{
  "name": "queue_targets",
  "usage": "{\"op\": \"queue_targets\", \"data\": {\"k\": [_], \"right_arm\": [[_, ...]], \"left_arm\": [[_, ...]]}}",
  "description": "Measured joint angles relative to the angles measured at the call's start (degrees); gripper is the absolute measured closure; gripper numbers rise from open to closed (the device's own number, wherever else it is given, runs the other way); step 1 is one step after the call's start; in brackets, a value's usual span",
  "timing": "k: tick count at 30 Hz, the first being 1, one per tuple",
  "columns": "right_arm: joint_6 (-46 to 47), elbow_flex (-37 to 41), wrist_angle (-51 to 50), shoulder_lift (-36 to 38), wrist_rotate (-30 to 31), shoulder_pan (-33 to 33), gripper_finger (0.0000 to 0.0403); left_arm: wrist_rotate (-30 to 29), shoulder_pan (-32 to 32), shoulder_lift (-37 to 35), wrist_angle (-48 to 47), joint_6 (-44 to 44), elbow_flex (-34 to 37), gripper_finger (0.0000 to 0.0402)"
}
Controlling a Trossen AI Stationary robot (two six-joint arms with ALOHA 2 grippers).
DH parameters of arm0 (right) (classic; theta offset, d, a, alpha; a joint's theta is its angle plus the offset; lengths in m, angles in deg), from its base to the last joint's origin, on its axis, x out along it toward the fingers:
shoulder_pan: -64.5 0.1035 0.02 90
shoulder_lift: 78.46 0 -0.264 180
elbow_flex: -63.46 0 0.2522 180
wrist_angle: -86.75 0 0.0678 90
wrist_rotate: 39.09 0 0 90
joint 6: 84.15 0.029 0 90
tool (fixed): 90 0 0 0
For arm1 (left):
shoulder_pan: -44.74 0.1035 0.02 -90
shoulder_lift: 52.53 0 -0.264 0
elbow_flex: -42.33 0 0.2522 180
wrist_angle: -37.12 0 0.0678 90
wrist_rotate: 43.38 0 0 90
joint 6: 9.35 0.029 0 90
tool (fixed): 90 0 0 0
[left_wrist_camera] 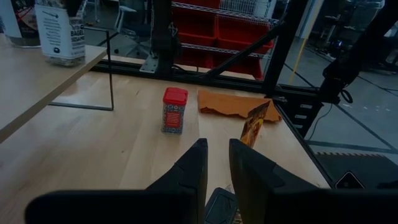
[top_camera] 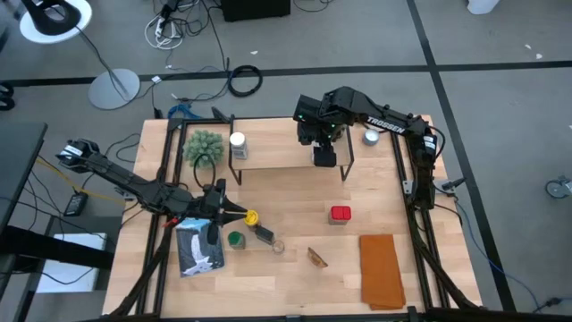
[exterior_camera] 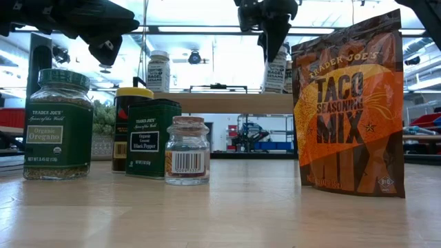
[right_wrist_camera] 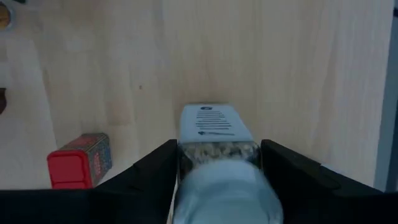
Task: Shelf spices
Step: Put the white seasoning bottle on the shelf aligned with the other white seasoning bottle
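Observation:
The shelf (top_camera: 277, 154) stands at the table's far side. A white-lidded jar (top_camera: 238, 143) rests on its top. My right gripper (top_camera: 323, 156) hangs over the shelf's right end, shut on a second white-lidded jar (right_wrist_camera: 217, 134). A red tin (top_camera: 340, 214) stands on the table in front of the shelf. At the near left are a yellow-lidded jar (top_camera: 251, 217), a green-lidded oregano jar (exterior_camera: 56, 124), a dark pepper tin (exterior_camera: 153, 138) and a small clear jar (exterior_camera: 187, 150). My left gripper (top_camera: 223, 213) hovers beside them, level, shut to a narrow slit and holding nothing. My right gripper pinches the jar between its two fingers, on two opposite sides of its upper part (right_wrist_camera: 186, 152) just under the white lid. The fingers come from above, pointing down. The jar is upright, its base (exterior_camera: 275, 88) at the shelf's top near the right end.
A fuzzy green plant ball (top_camera: 204, 146) sits on the table just left of the shelf. A silver cup (top_camera: 371, 137) stands right of the shelf. An orange cloth (top_camera: 380, 268), a taco seasoning bag (top_camera: 317, 258) and a printed card (top_camera: 198, 249) lie near the front edge.

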Motion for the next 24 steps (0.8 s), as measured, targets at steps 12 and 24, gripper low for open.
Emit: {"op": "queue_targets", "data": {"k": [12, 24], "right_arm": [[1.93, 0.0, -0.03, 0.0, 2.91, 0.01, 0.017], [1.91, -0.02, -0.03, 0.0, 2.91, 0.07, 0.0166]], "left_arm": [[0.0, 0.0, 0.0, -0.02, -0.01, 0.0, 0.0332], [0.0, 0.0, 0.0, -0.38, -0.01, 0.0, 0.0332]]}}
